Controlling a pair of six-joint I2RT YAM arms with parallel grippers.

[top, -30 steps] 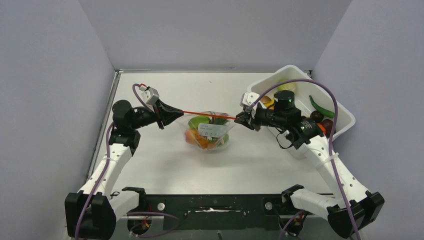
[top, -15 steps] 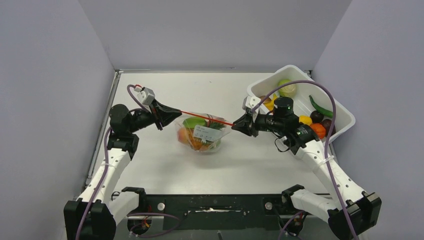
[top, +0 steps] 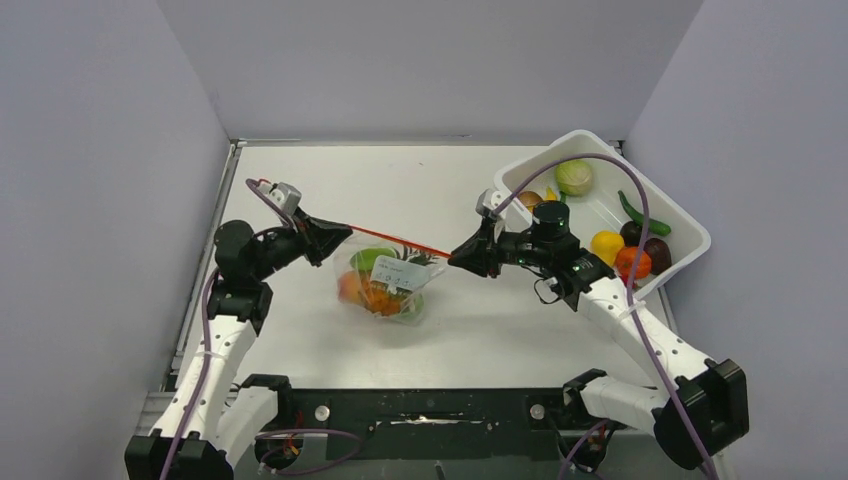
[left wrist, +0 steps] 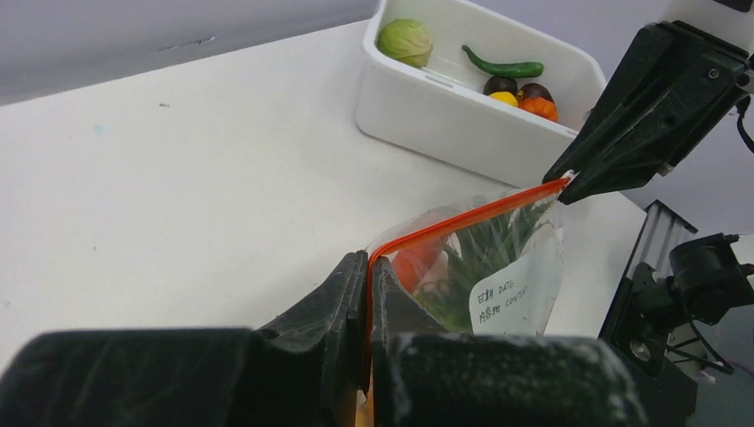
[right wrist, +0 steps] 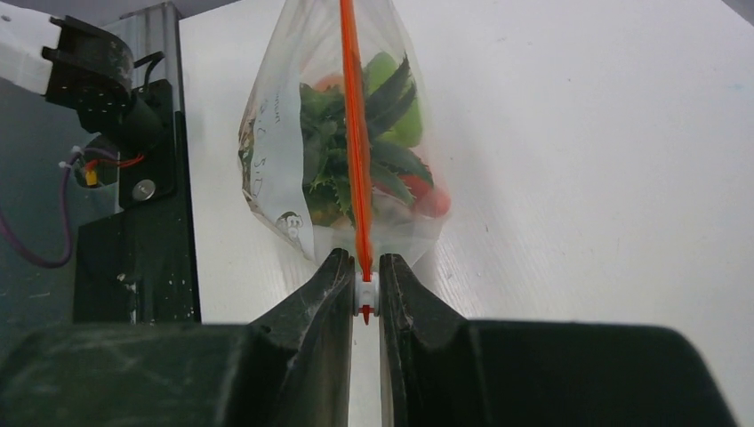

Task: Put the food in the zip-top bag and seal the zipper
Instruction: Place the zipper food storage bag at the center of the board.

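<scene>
The clear zip-top bag [top: 388,283] hangs between my two grippers above the table, with toy food inside: a green piece, orange and red pieces and leafy green tops [right wrist: 373,151]. Its red-orange zipper [top: 400,240] is stretched straight between them. My left gripper [top: 345,233] is shut on the zipper's left end [left wrist: 370,267]. My right gripper [top: 455,256] is shut on the zipper's white slider at the right end [right wrist: 364,292]. A white label [left wrist: 514,295] is on the bag's side.
A white tub [top: 660,265] stands at the back right, holding a green cabbage [top: 574,177], a green pepper [top: 640,213], a yellow piece [top: 606,245], a red-orange piece [top: 632,262] and dark ones. A black rail [top: 430,410] runs along the near table edge.
Both grippers have moved left and slightly nearer, carrying the bag with them. The zipper stays taut and now slopes down to the right. The right arm has drawn away from the tub.
</scene>
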